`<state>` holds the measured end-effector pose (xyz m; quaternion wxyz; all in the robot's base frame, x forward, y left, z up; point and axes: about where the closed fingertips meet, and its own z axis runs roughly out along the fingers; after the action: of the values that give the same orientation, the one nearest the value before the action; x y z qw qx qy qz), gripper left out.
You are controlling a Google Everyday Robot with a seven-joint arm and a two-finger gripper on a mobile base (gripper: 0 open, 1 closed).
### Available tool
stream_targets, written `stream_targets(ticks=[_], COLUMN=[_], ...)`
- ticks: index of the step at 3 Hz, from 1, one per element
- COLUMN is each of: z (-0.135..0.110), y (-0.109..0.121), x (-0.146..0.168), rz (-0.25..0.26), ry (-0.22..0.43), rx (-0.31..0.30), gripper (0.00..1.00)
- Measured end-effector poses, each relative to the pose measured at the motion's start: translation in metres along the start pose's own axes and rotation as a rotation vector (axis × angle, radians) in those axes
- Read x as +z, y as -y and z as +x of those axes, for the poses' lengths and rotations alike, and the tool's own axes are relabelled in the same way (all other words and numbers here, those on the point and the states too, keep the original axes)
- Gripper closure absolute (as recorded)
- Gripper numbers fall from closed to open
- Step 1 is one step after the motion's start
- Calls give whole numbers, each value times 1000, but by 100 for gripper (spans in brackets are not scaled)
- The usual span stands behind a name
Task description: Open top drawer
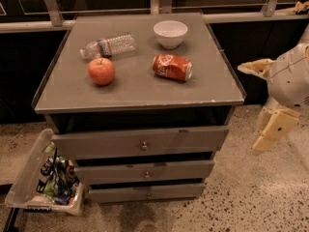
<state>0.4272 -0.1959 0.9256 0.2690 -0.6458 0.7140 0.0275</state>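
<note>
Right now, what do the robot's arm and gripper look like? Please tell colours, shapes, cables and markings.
The gripper is at the right edge of the view, beside the grey three-drawer cabinet. It has a rounded white shell, and two pale cream, flat blocky parts project from it. No cables or sleeves show; markings I cannot tell. Most of the arm is out of frame.
</note>
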Motion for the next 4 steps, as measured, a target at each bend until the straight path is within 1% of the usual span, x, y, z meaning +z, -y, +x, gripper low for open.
stream_targets(ticks=[1,2,3,4], z=[4,14,27,38], y=[-8,-19,-29,-32], x=[26,71,114,148], rz=[-47,-102,-137,-123], ry=[23,61,112,191], rx=[19,28,41,33], gripper=[0,0,0,0])
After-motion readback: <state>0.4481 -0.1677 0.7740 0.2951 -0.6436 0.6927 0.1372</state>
